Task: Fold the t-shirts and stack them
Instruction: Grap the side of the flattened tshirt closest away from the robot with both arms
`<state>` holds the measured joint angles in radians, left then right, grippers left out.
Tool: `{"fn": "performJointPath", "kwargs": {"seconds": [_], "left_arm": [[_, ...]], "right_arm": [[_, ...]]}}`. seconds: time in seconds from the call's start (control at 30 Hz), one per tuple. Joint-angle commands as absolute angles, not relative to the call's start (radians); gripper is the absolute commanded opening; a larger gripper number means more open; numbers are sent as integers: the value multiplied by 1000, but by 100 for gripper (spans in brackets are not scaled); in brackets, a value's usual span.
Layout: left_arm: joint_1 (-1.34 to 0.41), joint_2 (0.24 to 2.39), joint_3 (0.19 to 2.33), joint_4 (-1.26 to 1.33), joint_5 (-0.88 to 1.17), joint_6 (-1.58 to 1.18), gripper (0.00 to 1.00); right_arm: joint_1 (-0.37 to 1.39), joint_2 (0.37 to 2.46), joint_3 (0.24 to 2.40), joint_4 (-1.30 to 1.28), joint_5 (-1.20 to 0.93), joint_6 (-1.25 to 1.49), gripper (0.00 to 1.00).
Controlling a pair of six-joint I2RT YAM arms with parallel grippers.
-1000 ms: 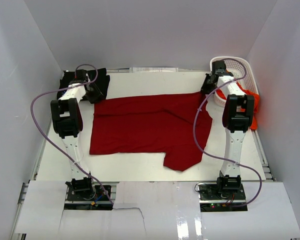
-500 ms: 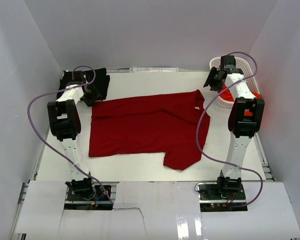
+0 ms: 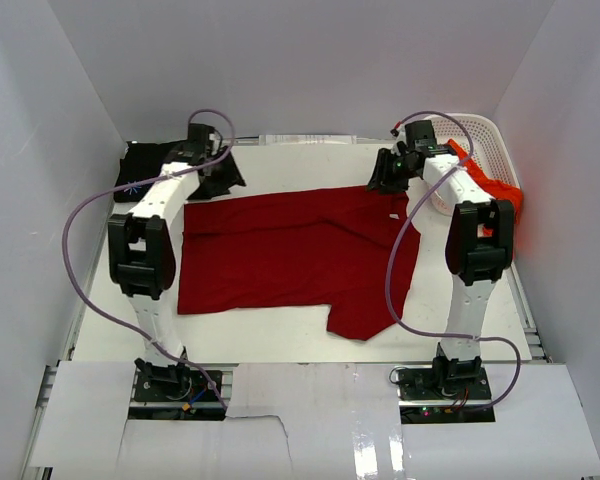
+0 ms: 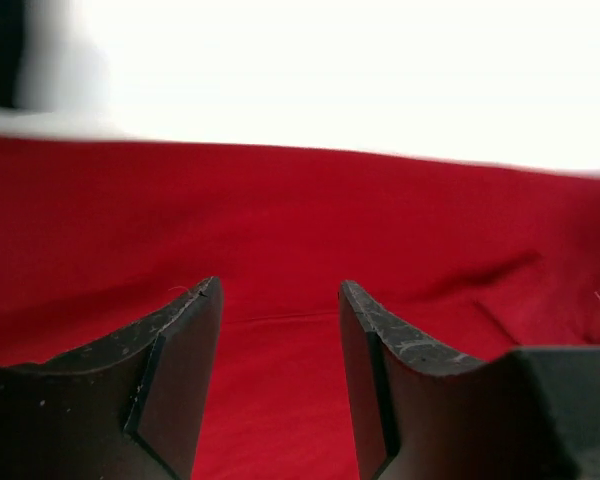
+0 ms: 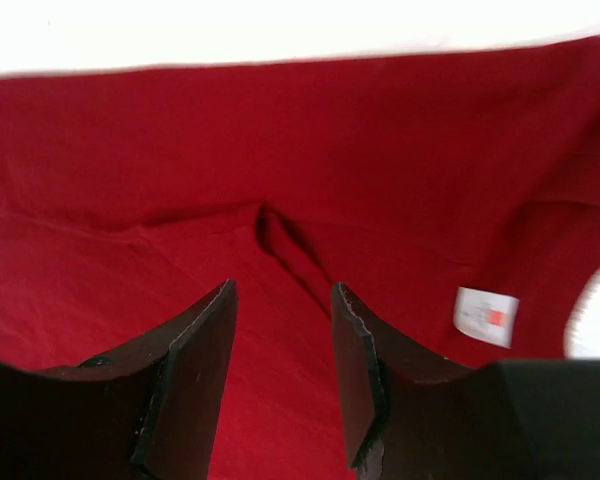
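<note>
Since 1 s ago both arms have swung inward: L gripper [image 4: 280,288] off the black tee [image 3: 145,160] at 10 o'clock, R gripper [image 5: 283,288] away from the basket [image 3: 480,128] at 2. Both are now over the 12 o'clock edge of the red tee [image 3: 280,255], which lies spread at centre. Both sets of jaws are part-open, gripping nothing. Step: prob. reaching to start a fold; wrist views too blurred to tell if tips touch cloth. Next: drop, pinch far edge w/ both, pull toward 6. Orange tee [image 3: 495,185] waits in basket.
</note>
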<state>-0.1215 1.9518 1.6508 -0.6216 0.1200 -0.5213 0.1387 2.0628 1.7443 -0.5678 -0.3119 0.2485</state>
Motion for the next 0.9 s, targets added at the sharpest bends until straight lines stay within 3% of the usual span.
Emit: {"fn": "performJointPath", "kwargs": {"seconds": [0.0,0.27,0.37,0.7,0.87], "left_arm": [[-202,2026,1759,-614,194,-528,61],[-273,2311,2133,-623,380,-560,62],[-293,2374,2184,-623,420,-574,62],[-308,2388,2065,-520,572,-618,62],[-318,2359,2034,-506,586,-624,62]], "right_arm": [[143,2106,1761,-565,-394,215,49],[193,2194,1825,-577,-440,215,50],[210,2218,1824,-569,-448,215,51],[236,2264,1825,-549,-488,215,50],[242,2272,1828,-546,-499,215,40]]}}
